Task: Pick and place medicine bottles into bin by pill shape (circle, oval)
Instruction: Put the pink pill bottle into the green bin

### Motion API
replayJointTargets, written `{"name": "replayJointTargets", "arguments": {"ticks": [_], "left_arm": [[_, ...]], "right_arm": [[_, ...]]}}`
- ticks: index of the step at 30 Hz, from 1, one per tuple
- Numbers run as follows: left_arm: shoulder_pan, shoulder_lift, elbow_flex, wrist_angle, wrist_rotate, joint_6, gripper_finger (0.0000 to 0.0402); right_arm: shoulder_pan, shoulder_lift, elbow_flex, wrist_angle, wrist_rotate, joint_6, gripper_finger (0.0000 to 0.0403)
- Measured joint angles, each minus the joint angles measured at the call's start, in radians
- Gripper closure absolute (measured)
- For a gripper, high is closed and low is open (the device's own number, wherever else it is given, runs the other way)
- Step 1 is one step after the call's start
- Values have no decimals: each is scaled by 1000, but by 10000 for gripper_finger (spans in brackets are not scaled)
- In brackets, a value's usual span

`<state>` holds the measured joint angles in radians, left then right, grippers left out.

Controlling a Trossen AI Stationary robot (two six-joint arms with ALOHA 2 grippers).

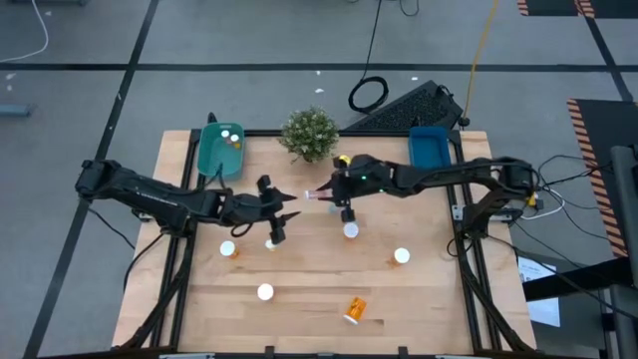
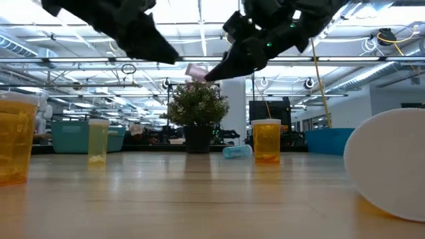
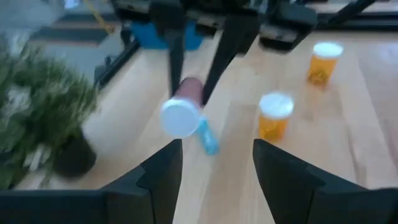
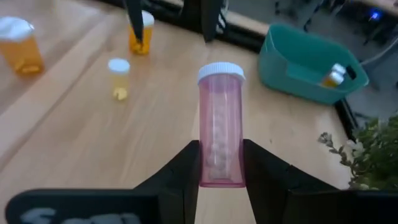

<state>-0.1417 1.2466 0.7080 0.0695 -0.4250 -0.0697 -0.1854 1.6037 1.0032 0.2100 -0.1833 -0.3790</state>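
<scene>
Wooden tabletop below; my right jaws clamp the pink bottle, my left jaws wide. Handover needs level alignment before release.

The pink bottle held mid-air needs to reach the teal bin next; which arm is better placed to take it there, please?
The left: its gripper is open facing the pink bottle, and the teal bin is on its side.
</scene>
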Motion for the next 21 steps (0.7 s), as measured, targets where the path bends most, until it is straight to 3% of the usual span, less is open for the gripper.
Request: {"name": "replayJointTargets", "arguments": {"ticks": [4,9,21], "left_arm": [[3,64,-1,144,-65,52,169],[14,70,-1,192,-210,34,139],[103,123,-2,347,2,-19,160]], "right_arm": [[-1,-45,-73,130,19,-4,303],[-5,-60,-117,198,58,-7,303],[10,-61,-121,237,89,-73,303]]}}
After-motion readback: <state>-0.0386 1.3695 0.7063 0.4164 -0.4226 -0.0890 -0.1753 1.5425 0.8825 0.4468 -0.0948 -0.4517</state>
